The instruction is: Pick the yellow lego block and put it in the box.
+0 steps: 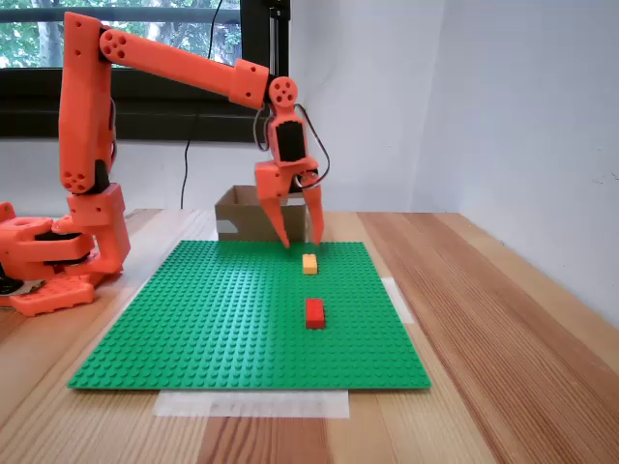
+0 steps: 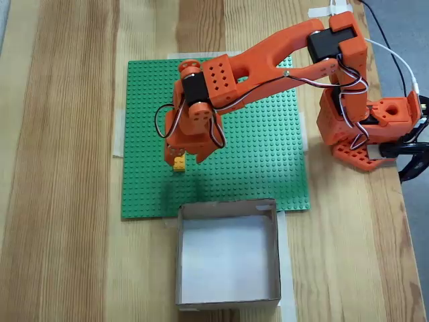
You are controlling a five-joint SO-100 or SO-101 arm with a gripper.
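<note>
Two orange fingers of the gripper point(image 1: 302, 239) were spread apart with nothing between them, pointing down just above and behind the yellow lego block point(image 1: 309, 263); the block sat on the green baseplate point(image 1: 193, 319), not yet grasped; in another fixed view from above, the gripper point(image 2: 182, 157) hung almost over the block point(image 2: 179, 163), partly covering it; a red brick point(image 1: 314, 312) lay on the baseplate nearer the front edge than the yellow one; the box point(image 2: 228, 285), brown cardboard and holding nothing, stood just off the baseplate's edge; by my judgement the pick had barely begun, with the grasp, the lift and the drop into the box all left to do.
</note>
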